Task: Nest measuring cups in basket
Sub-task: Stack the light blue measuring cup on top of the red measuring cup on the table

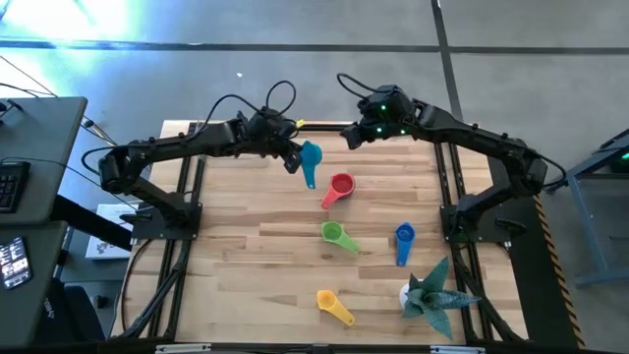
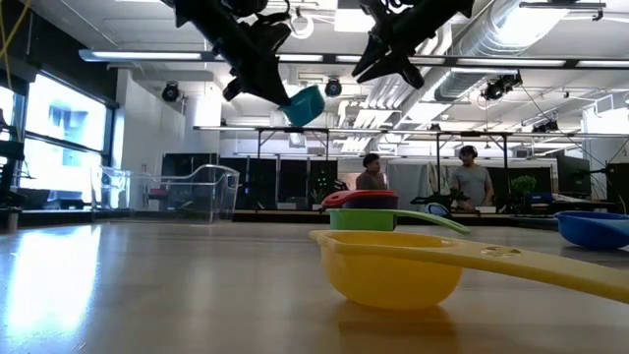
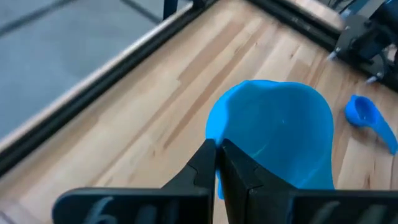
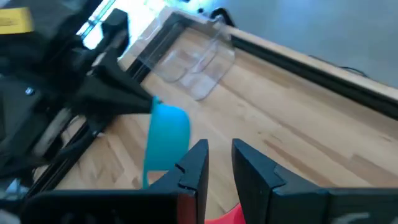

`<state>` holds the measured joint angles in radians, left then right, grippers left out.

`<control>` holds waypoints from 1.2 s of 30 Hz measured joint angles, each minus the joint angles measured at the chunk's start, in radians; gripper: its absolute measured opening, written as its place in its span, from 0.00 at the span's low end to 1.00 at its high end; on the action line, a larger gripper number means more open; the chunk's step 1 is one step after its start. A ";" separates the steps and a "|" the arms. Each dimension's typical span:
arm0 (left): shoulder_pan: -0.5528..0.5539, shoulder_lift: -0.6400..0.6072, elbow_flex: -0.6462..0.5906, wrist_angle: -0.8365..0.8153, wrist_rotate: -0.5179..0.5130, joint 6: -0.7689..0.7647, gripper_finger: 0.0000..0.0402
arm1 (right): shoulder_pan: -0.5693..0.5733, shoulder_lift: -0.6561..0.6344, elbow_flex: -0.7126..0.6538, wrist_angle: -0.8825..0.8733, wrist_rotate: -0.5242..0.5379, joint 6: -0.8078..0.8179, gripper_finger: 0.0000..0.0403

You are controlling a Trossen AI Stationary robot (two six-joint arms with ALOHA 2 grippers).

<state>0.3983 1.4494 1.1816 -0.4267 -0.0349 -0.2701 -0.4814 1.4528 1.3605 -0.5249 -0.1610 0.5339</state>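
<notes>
One light blue cup (image 1: 311,157) is clamped by its rim in the left gripper (image 1: 293,157) jaws, handle hanging below; basket (image 4: 194,59) lies beyond it, right gripper (image 1: 356,136) jaws apart, empty, nearby

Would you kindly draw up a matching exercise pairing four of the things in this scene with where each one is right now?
Things:
1. light blue cup
2. yellow cup
3. dark blue cup
4. right gripper

Places:
A. on the table, just above the teal plant figure in the high view
B. open, empty, raised above the table
C. held off the table by the left gripper
D. on the table, nearest the low camera

Pairs: 1-C, 2-D, 3-A, 4-B
</notes>
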 joint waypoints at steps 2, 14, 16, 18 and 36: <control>-0.001 0.000 0.000 -0.039 0.000 -0.017 0.00 | 0.020 0.000 0.000 0.003 -0.005 0.000 0.16; -0.026 0.000 0.000 -0.222 -0.002 -0.042 0.00 | 0.201 0.000 0.000 0.030 0.100 0.099 0.16; -0.035 0.000 0.000 -0.226 0.000 -0.042 0.00 | 0.231 0.004 0.000 0.032 0.118 0.135 0.16; -0.044 0.000 0.000 -0.225 0.016 -0.038 0.00 | 0.263 0.011 0.000 0.038 0.129 0.170 0.16; -0.061 0.000 0.000 -0.219 0.065 0.047 0.00 | 0.513 0.131 0.000 0.156 0.283 0.476 0.16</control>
<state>0.3374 1.4498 1.1816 -0.6458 0.0306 -0.2234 0.0314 1.5837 1.3609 -0.3689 0.1221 1.0098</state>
